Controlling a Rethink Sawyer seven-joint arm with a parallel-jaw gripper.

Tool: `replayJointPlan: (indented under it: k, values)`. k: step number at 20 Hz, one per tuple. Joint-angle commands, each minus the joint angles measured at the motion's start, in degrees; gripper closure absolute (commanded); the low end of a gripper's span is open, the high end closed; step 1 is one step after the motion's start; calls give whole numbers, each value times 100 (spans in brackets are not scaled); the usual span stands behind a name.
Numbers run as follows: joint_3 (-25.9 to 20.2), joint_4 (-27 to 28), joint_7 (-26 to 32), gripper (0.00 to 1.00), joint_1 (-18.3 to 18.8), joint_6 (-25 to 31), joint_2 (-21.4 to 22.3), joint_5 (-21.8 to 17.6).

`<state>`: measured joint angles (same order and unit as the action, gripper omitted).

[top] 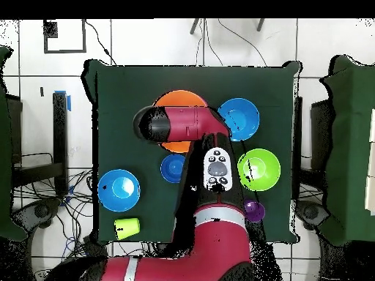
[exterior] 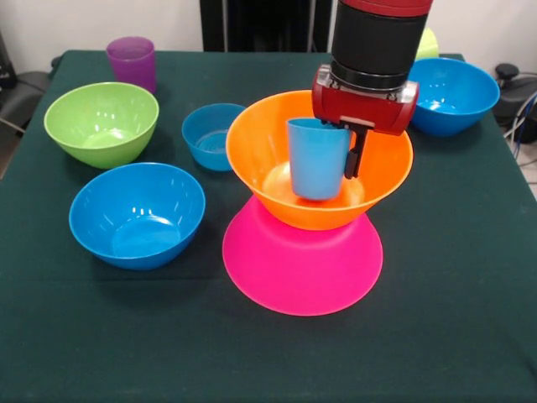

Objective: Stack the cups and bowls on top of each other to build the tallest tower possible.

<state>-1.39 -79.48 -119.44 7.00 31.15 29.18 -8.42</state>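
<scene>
Light-blue cup [exterior: 318,158] stands upright inside the orange bowl [exterior: 277,134], itself seated on the inverted pink bowl [exterior: 302,260] at mid-tabletop. Gripper [exterior: 346,151] fingers clamp the cup's rim. Placement step judged in hand; next: release, lift straight clear without disturbing the tower.

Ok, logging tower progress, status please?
Pincer shut on light-blue plastic cup, inside big orange bowl. Orange bowl sits on upturned pink bowl. Nothing in the way.
</scene>
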Motion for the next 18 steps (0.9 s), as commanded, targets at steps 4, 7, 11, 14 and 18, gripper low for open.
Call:
replayJointPlan:
  k: [4, 7, 11, 14, 18]
  values:
    - [-616, -280, -255, 100, 161, -332, -116, 102]
    - [-646, -283, -238, 100, 183, -307, -111, 119]
    - [-681, -324, -249, 100, 209, -304, -90, 133]
    - [-718, -376, -247, 100, 232, -324, -77, 135]
    - [-716, -472, -299, 100, 231, -405, -35, 113]
